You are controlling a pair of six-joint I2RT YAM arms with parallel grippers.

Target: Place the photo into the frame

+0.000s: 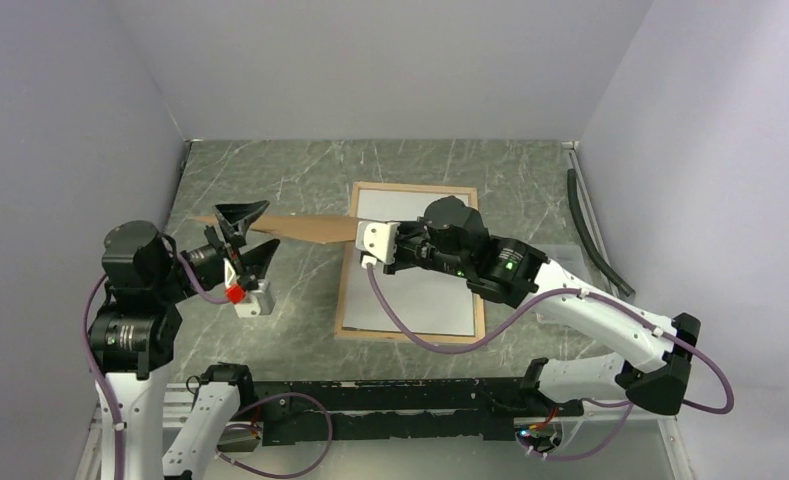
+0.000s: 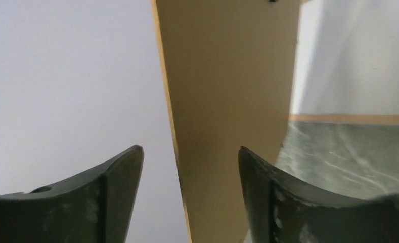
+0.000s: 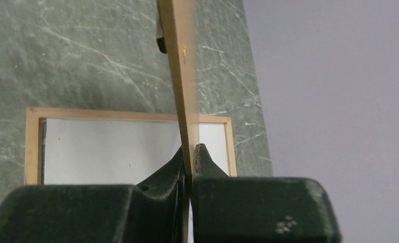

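The frame (image 1: 344, 292) lies flat on the green table with its pale wood back up, and a white surface fills its inside. It also shows in the right wrist view as frame (image 3: 33, 147). The photo's printed face is out of view. A plain brown backing board (image 1: 305, 228) hangs edge-on above the table, left of the frame. My right gripper (image 1: 362, 238) is shut on its right end, fingers pinching the board (image 3: 183, 61). My left gripper (image 1: 250, 236) is open, its fingers standing on either side of the board's (image 2: 227, 101) left end without pressing it.
A long black strip (image 1: 592, 228) lies along the right wall beside a metal rail (image 1: 577, 180). A black rail (image 1: 400, 398) runs along the table's near edge between the arm bases. Grey walls close in the left, back and right.
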